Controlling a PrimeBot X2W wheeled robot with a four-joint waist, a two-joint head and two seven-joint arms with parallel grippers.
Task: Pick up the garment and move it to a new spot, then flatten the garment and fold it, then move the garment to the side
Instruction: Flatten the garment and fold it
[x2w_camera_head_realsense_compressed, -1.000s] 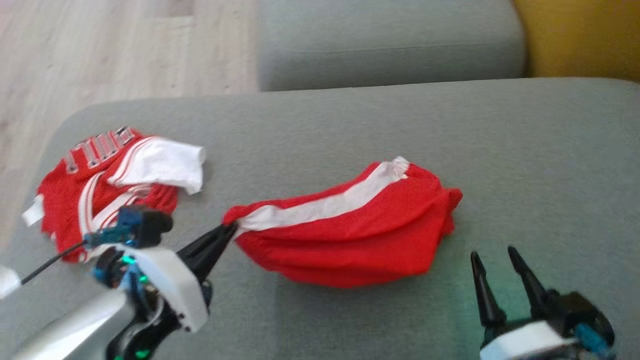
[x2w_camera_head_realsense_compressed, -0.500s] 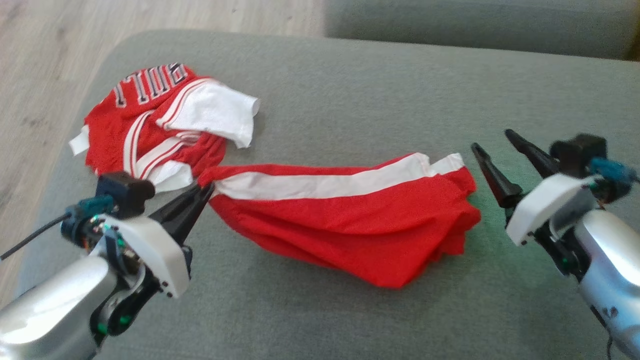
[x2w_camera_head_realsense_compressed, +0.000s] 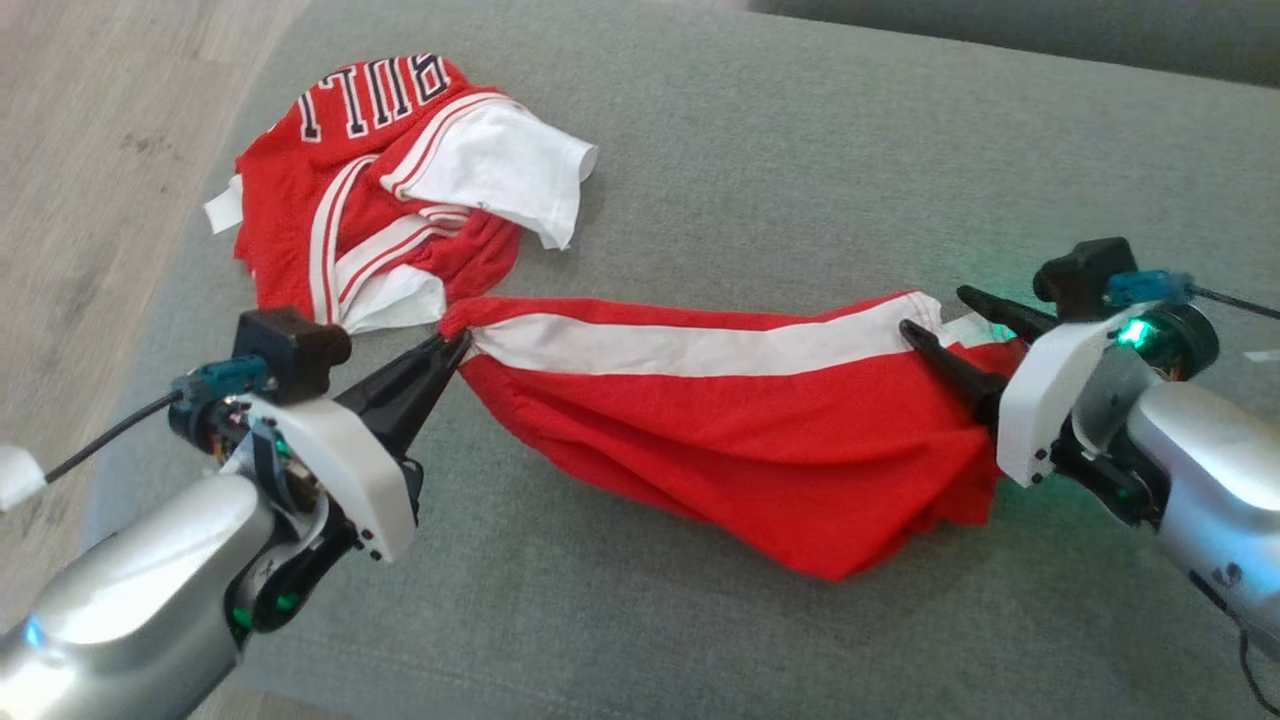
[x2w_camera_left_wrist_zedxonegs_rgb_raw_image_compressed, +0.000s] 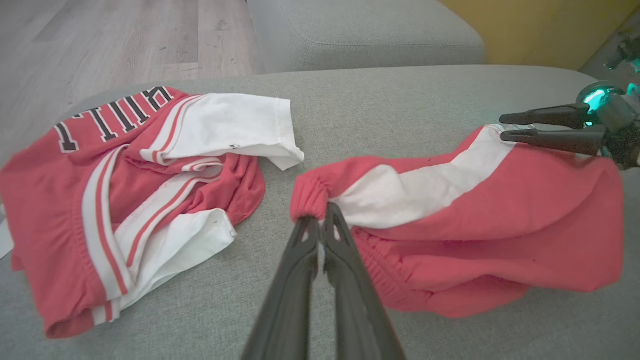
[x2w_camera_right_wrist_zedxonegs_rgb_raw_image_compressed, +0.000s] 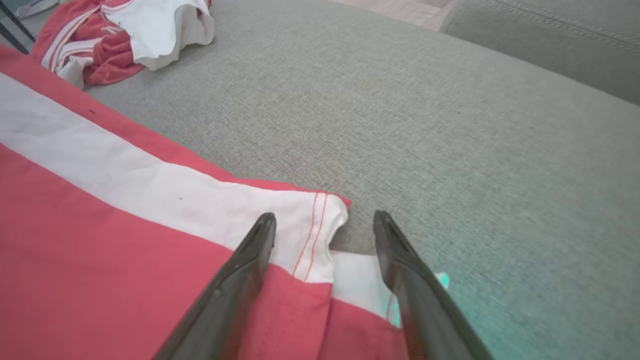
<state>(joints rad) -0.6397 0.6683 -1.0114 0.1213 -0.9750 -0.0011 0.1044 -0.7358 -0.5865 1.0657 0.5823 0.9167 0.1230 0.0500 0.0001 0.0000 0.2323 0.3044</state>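
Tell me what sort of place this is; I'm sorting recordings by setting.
Probably a home living room: the work surface is a grey upholstered sofa cushion, pale wooden floor lies beside it, and red shorts and a jersey lie on top.

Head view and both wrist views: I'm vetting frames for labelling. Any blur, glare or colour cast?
Head view: fairly sharp, green light by the right claw tints the sofa. Left wrist view: shorts washed pinkish. Right wrist view: teal glow on the sofa at lower right, fingers slightly soft.

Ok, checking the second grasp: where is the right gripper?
In the head view, at the right: the right gripper, open, straddles the red shorts' white-striped hem corner.
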